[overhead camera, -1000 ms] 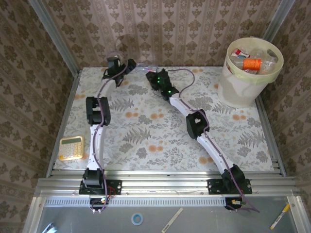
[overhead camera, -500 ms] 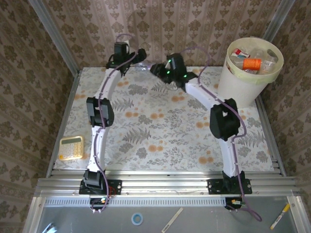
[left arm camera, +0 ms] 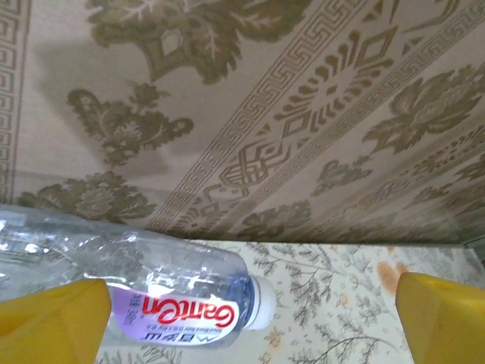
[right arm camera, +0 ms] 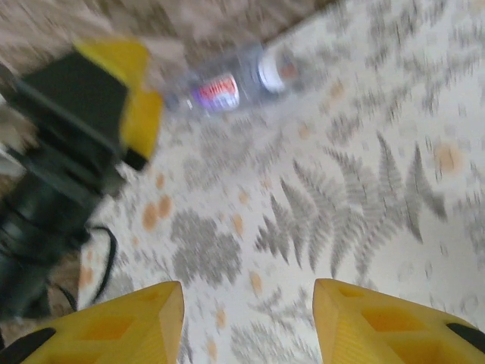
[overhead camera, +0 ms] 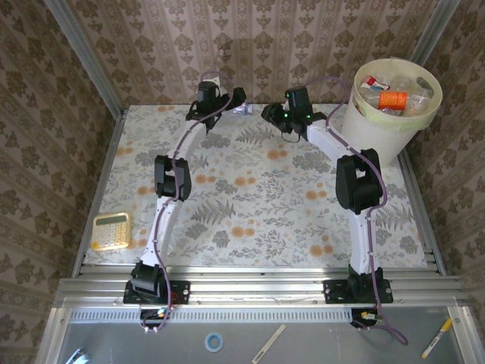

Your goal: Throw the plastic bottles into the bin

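Note:
A clear plastic bottle (left arm camera: 151,296) with a red-lettered white label and a white cap (left arm camera: 261,302) lies on its side by the back wall. My left gripper (left arm camera: 246,326) stands open above and short of it, and the bottle's body rests beyond the left finger (left arm camera: 53,322). From above, that bottle (overhead camera: 244,109) lies between my left gripper (overhead camera: 238,97) and my right gripper (overhead camera: 267,113). My right gripper (right arm camera: 246,326) is open with bare table between its fingers, and the bottle (right arm camera: 227,87) lies ahead of it. The bin (overhead camera: 371,140) stands at the back right with several bottles (overhead camera: 392,99) inside.
A yellow calculator (overhead camera: 111,230) lies near the table's front left edge. The papered wall runs close behind both grippers. Aluminium rails (overhead camera: 420,205) border the table's sides. The right wrist view is blurred by motion.
Both arms have swung rightward along the back edge. The right gripper's fingers have spread apart. The left gripper stays wide open near the clear bottle.

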Controlling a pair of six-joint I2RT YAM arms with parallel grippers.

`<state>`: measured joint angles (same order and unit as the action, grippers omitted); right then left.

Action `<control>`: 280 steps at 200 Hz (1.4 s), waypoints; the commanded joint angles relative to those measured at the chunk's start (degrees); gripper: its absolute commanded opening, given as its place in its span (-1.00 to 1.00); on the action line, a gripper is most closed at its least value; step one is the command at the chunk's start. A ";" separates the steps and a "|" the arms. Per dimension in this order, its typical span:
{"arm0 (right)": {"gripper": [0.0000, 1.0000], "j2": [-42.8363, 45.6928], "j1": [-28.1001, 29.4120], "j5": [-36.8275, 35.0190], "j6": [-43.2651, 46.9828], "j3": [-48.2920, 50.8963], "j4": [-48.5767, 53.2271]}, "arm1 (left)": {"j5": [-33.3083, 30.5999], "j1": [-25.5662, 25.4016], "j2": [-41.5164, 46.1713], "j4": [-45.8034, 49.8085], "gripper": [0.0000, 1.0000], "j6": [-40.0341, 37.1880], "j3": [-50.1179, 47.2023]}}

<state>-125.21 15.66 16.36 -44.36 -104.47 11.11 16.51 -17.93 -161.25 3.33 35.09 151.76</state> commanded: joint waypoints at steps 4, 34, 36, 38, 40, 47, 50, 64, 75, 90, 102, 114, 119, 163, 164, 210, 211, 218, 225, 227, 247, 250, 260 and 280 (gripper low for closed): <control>0.00 6.95 0.05 1.43 2.23 6.31 0.49 | 0.27 0.61 -1.08 -7.70 0.92 5.57 2.40; 0.00 10.03 -0.47 2.29 3.99 11.23 0.75 | -0.87 1.47 -2.67 -14.61 0.85 10.23 1.92; 0.00 10.17 -0.53 2.41 4.08 11.46 0.77 | -0.87 1.56 -2.93 -15.62 0.83 10.93 2.06; 0.00 10.32 -0.54 2.44 4.10 11.65 0.82 | -0.87 1.67 -3.22 -16.34 0.82 11.48 2.16; 0.00 10.46 -0.61 2.53 4.15 11.87 0.83 | -0.87 1.76 -3.53 -17.17 0.80 12.15 2.36; 0.00 10.91 -0.79 2.65 4.28 12.51 0.92 | -1.04 1.85 -4.56 -19.02 0.74 13.94 3.20; 0.00 11.07 -0.82 2.77 4.31 12.74 0.97 | -1.23 1.90 -4.99 -19.53 0.72 14.48 3.72; 0.00 11.82 -1.20 3.15 4.93 13.86 0.93 | -1.62 1.74 -6.53 -21.72 0.65 16.48 5.51; 0.00 12.11 -1.56 3.56 5.22 14.37 1.19 | -1.91 1.43 -7.16 -22.85 0.60 17.71 5.69; -0.01 12.25 -2.08 4.26 5.33 15.20 1.26 | -1.77 0.78 -7.79 -23.79 0.57 18.42 5.65; -0.01 12.27 -2.40 4.88 5.40 15.59 1.28 | -1.57 0.22 -8.24 -24.06 0.57 18.61 5.65; -0.01 12.43 -2.61 5.35 5.49 15.85 1.28 | -1.90 -0.16 -8.89 -24.46 0.57 19.35 5.62; -0.01 12.46 -2.71 5.56 5.58 16.02 1.08 | -1.99 -0.30 -9.19 -24.66 0.57 19.68 5.75; -0.01 13.93 -3.43 5.99 6.02 17.20 0.77 | -4.79 0.45 -9.92 -18.49 0.48 20.07 5.38; -0.01 13.98 -3.48 5.98 6.03 17.24 0.81 | -4.81 0.53 -9.90 -18.16 0.48 20.13 5.38; -0.01 15.85 -4.65 5.79 5.93 18.94 0.05 | -5.07 4.31 3.62 -11.23 0.29 17.47 -17.49; -0.01 15.86 -4.71 5.79 5.94 18.90 0.05 | -4.99 4.40 4.04 -11.19 0.28 17.42 -18.18; -0.02 15.92 -4.80 5.79 5.87 18.88 0.05 | -5.11 5.03 7.66 -10.53 0.25 17.30 -23.39; -0.02 16.03 -4.76 5.79 5.73 18.86 -0.12 | -5.21 5.71 11.85 -9.94 0.23 17.29 -29.59; -0.02 16.09 -4.83 5.68 5.70 18.86 -0.17 | -5.07 5.93 13.16 -10.04 0.23 17.23 -31.37; -0.03 16.07 -4.98 5.57 5.51 18.25 -0.40 | -4.73 7.65 30.83 -14.63 0.20 14.62 -53.76; -0.03 15.97 -5.00 5.57 5.50 18.05 -0.25 | -5.66 7.61 34.05 -14.35 0.20 13.32 -56.81; -0.03 15.80 -4.85 5.63 5.53 18.08 -0.75 | -8.25 7.46 43.09 -11.89 0.29 8.74 -64.26; -0.03 13.54 -4.85 5.95 4.65 17.01 -0.86 | -9.89 8.79 51.92 -7.48 0.42 7.03 -70.69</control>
<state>-111.15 10.85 21.50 -39.20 -86.13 11.31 9.69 -8.88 -120.70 -6.66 48.40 85.69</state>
